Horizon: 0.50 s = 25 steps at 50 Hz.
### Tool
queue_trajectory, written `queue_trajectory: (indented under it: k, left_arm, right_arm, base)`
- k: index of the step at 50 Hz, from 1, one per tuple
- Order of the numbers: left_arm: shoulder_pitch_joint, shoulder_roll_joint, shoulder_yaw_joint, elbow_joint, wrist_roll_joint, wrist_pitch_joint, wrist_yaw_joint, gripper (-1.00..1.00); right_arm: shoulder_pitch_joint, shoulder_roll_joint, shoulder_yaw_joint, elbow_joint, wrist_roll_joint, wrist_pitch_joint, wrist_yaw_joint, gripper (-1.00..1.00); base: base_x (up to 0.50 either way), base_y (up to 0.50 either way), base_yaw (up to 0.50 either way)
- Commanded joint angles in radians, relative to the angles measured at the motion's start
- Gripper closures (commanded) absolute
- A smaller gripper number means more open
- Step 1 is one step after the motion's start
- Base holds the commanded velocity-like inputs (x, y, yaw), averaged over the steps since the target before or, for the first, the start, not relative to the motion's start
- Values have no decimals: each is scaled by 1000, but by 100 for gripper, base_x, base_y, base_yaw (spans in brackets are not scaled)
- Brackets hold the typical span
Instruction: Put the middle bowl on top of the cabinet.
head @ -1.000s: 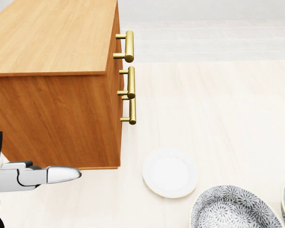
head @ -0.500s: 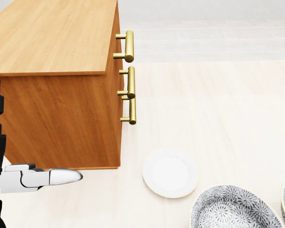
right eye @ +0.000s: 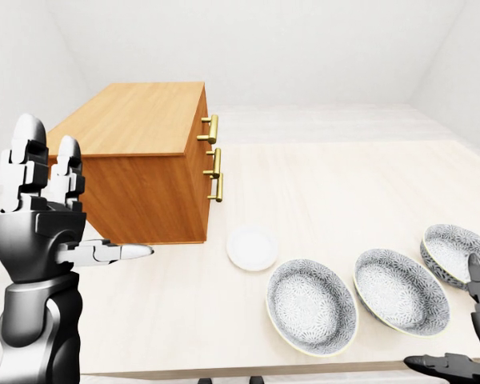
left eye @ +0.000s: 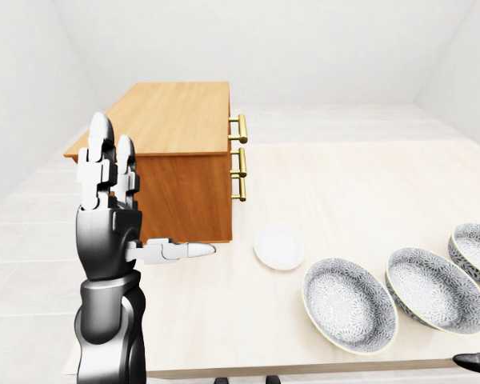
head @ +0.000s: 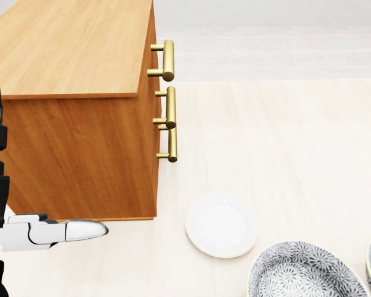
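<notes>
3 bowls [right eye: 401,290], 1 plate [right eye: 252,247], 1 cabinet [right eye: 136,120]

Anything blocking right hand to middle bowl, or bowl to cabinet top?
Nothing visible between the right hand and the middle bowl. Toward the cabinet top, the left bowl and plate lie low on the table; a lifted carry likely clears them.

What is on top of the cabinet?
No object shows on the cabinet top, only bare wood. Open fingers of the left hand cover its lower-left corner in the left-eye view.
</notes>
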<state>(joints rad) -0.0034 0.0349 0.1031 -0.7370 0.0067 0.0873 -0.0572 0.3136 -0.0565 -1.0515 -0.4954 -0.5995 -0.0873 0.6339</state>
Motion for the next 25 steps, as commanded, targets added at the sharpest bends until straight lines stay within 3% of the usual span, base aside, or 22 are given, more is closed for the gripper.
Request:
queue_trajectory:
  k: [1,10,13,17,25]
  left_arm:
    - [1,0,-1,6,1,0,-1,-100]
    - [6,-1,-2,11,1,0,-2,-100]
    - [7,-2,-1,15,0,0,-3,-100]
    - [11,-4,-4,21,1,0,-3,-100]
    - [11,-4,-8,14,3,0,-1,-100]
  right_arm:
    - [-16,-42,-43,-6,-124,0,-115,-100]
    - [-27,-61,-60,-59,-165,0,-155,-100]
    - [-26,-64,-38,-63,-145,0,-114,-100]
    - [-42,-93,-46,-79,-189,0,-160,-100]
    - [-34,-66,-24,-78,-204,0,-165,-100]
  base:
    - [0,0,0]
    - [0,0,0]
    - [0,0,0]
    - [0,0,0]
    - [0,0,0]
